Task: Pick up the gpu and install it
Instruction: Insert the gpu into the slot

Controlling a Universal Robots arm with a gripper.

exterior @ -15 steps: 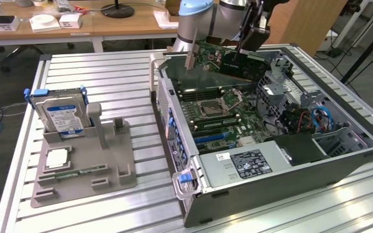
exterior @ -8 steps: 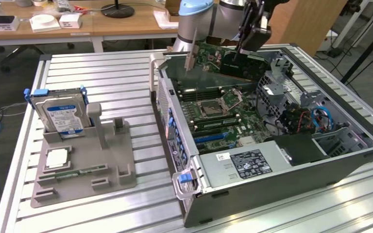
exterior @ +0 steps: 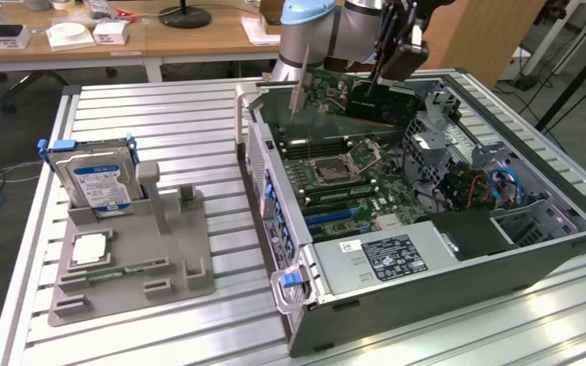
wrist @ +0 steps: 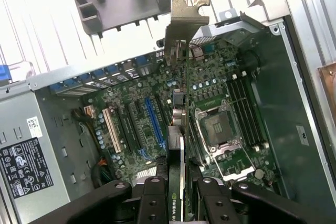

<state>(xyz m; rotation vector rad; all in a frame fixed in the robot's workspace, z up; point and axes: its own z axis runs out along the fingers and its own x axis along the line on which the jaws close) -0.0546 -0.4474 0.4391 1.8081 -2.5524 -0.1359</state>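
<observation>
The gpu (exterior: 359, 97), a green board with a black cooler block and a silver end bracket (exterior: 298, 95), hangs in the air above the far end of the open computer case (exterior: 563, 229). My gripper (exterior: 387, 70) is shut on its upper edge. From the wrist, the gpu (wrist: 179, 103) appears edge-on between my fingers (wrist: 156, 198), its bracket (wrist: 185, 19) pointing toward the case's rear wall. It hovers over the motherboard (wrist: 131, 114), between the blue expansion slot (wrist: 152, 124) and the CPU socket (wrist: 218, 127), and is clear of both.
A grey parts holder (exterior: 171, 252) on the exterior view's left carries an upright hard drive (exterior: 94, 179), a CPU chip (exterior: 89, 248) and a memory stick (exterior: 130, 268). The power supply (exterior: 384, 255) fills the case's near end. Cables (exterior: 476, 191) lie by the drive bays.
</observation>
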